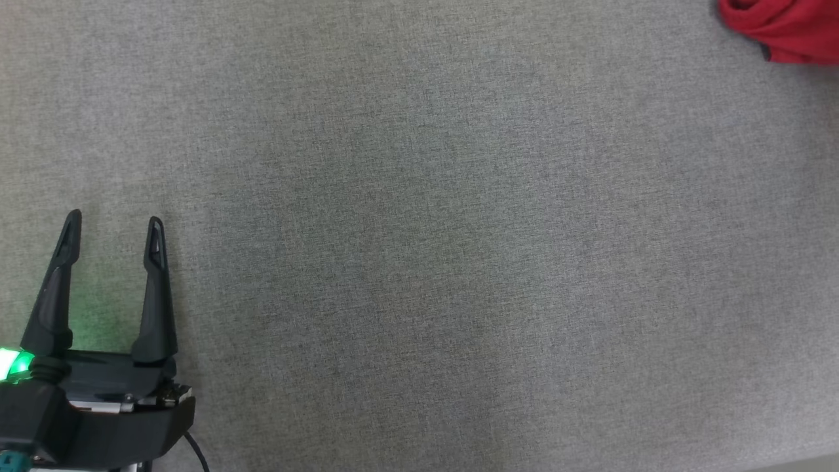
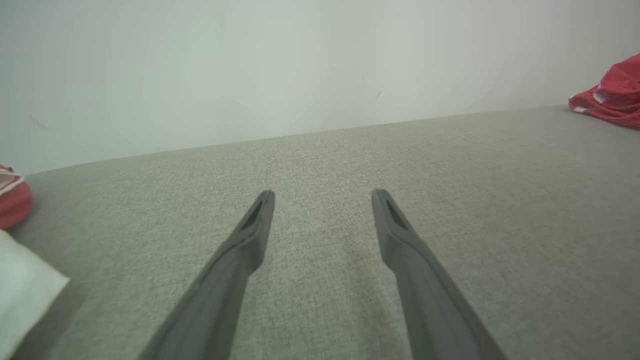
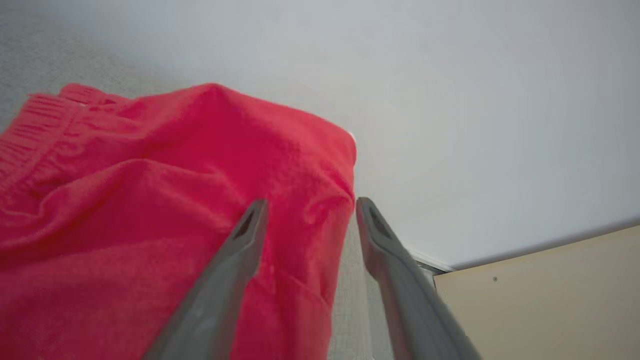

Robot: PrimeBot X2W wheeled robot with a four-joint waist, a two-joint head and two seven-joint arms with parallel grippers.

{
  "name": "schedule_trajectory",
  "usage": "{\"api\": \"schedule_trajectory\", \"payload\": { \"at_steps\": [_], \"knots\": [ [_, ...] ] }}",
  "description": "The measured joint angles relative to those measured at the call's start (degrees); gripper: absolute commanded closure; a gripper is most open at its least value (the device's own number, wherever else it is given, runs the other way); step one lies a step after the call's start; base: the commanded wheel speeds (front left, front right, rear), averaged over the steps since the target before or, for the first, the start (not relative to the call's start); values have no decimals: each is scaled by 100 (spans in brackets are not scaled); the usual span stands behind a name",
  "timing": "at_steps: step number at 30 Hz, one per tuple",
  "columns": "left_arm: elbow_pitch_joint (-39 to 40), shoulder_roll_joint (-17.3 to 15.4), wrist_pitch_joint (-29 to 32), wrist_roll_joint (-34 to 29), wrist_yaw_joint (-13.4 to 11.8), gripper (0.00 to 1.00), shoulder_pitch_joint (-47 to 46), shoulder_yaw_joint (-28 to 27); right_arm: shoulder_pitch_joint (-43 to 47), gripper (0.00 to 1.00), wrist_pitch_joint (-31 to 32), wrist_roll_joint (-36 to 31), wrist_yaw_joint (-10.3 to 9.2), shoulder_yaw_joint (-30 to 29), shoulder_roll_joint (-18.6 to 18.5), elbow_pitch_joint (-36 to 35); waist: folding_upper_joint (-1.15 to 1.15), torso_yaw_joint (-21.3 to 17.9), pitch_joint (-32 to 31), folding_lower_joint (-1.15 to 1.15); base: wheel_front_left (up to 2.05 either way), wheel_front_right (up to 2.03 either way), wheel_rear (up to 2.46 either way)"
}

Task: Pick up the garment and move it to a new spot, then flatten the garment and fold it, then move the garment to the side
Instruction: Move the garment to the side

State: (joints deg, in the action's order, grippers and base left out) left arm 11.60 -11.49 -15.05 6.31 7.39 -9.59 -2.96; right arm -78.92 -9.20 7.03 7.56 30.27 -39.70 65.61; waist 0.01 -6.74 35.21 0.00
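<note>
Garment (image 3: 150,190) lies right under your right gripper (image 3: 309,206). It is a red heap that spreads to the gripper's left, with its edge between the two fingers. The fingers are apart. I think they pinch nothing, but the view is blurry. Your left gripper (image 1: 115,223) is wide open, with the heap far off to its right. Your right arm is nearer.

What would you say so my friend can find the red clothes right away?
Start with the big grey fabric surface. Go to its far right corner, away from the left gripper, and there lies the red garment. It is the bright red bunched heap with a gathered band along one edge, right where the right gripper points, fingers apart.
</note>
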Motion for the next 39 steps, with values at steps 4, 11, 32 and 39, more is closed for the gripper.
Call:
{"api": "schedule_trajectory", "payload": {
  "at_steps": [4,11,32,39],
  "knots": [
    [-11,19,1,0,-29,0,19,-64,-78,0,-182,-271,0,-226,75,115,0,-29,-68,0,0,0,0],
    [-382,163,1,60,-35,0,174,-176,104,0,-552,-51,0,-913,360,-109,-1,-33,-434,-1,0,0,0],
    [-1256,559,0,135,-89,0,1144,-489,4617,0,-594,213,-1,-2881,1751,-3950,-2,319,-2486,-3,0,0,0],
    [-1504,572,0,116,-81,0,1293,-431,5794,0,-593,69,-1,-3289,2208,-4746,-2,568,-2897,-2,0,0,0]
  ]
}}
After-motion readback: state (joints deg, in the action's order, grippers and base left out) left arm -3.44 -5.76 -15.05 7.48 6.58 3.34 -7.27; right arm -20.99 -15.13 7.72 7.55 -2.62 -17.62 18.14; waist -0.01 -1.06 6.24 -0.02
